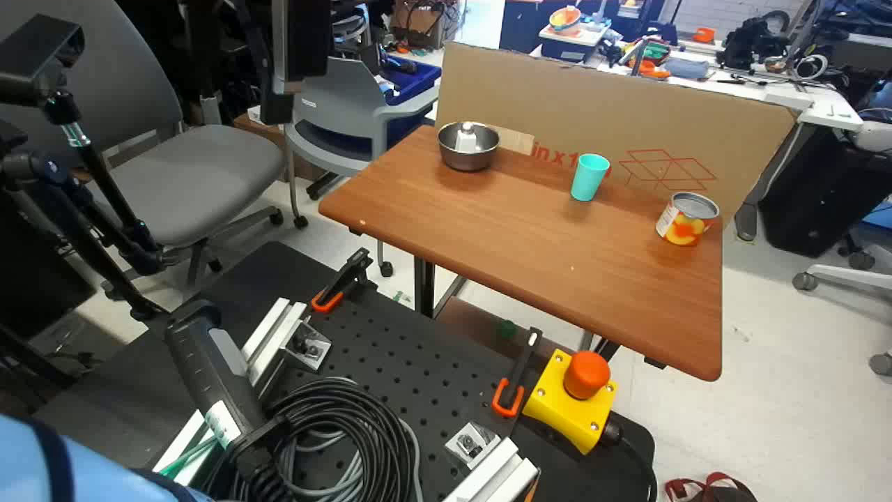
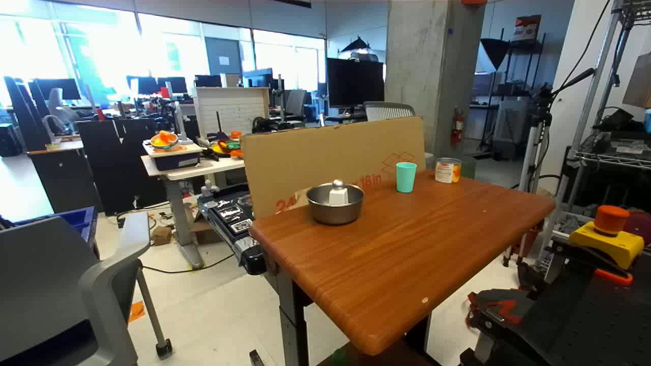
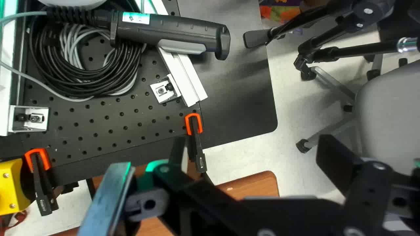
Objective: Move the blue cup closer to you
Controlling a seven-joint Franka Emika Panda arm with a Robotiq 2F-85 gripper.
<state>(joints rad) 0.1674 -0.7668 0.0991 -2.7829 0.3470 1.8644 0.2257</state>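
Note:
The blue cup (image 1: 589,180), small, plain and teal, stands upright on the wooden table (image 1: 516,244). It stands near the table's back edge, in front of the cardboard. It also shows in an exterior view (image 2: 406,178), between the metal bowl and the can. The cup is out of view in the wrist view. My gripper (image 3: 254,152) shows in the wrist view with its fingers wide apart and nothing between them. It is high over the gap between the black perforated base and a corner of the table, away from the cup. The gripper is in only the first exterior view.
A metal bowl (image 1: 468,160) with a white shaker-like object (image 2: 338,195) inside stands on the table. A can with fruit label (image 1: 686,222) stands near another corner. A cardboard sheet (image 1: 613,104) rises behind. Clamps (image 1: 509,397) and a yellow button box (image 1: 578,411) sit on the base.

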